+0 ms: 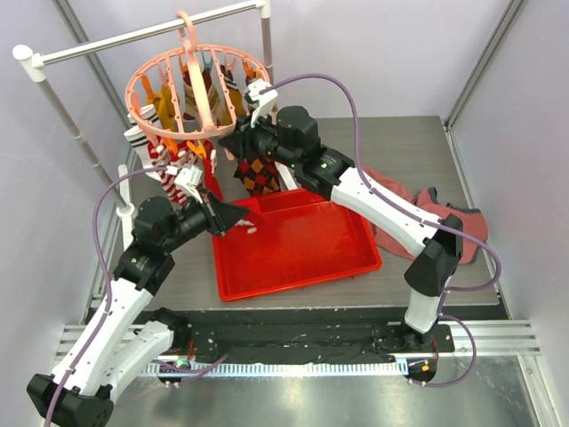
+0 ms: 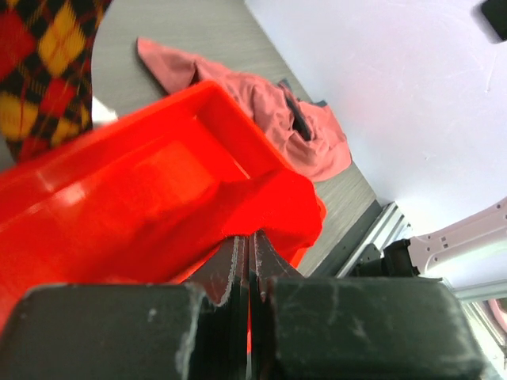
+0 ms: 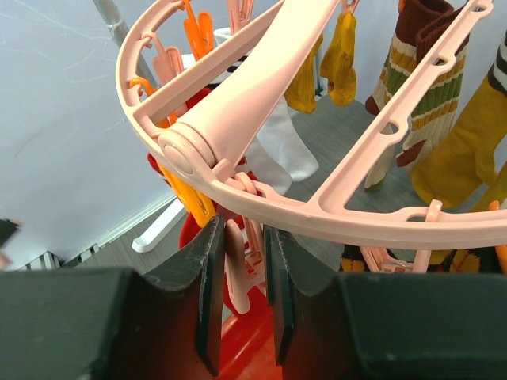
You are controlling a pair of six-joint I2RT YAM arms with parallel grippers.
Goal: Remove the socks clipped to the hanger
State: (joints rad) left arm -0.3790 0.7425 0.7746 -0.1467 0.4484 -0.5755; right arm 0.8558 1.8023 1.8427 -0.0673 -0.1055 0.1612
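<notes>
The round salmon-pink hanger [image 1: 136, 93] hangs from a white rail at the back left, with several socks clipped under it. A dark argyle sock [image 1: 258, 174] dangles at its near right side, and mustard yellow socks [image 3: 467, 150] and a white one [image 3: 285, 142] show in the right wrist view. My right gripper [image 1: 234, 142] reaches under the ring [image 3: 238, 103]. Its jaws [image 3: 242, 293] press on both sides of a pink peg [image 3: 236, 265]. My left gripper [image 1: 240, 219] is shut on a red sock, high over the red tray's left end [image 2: 250, 245]. The argyle sock [image 2: 43, 63] hangs just beyond it.
A red tray [image 1: 302, 253] lies mid-table below the hanger. A reddish-pink cloth [image 1: 400, 203] is heaped on the table right of the tray, under my right arm. The white rail [image 1: 151, 32] and its posts stand along the back left.
</notes>
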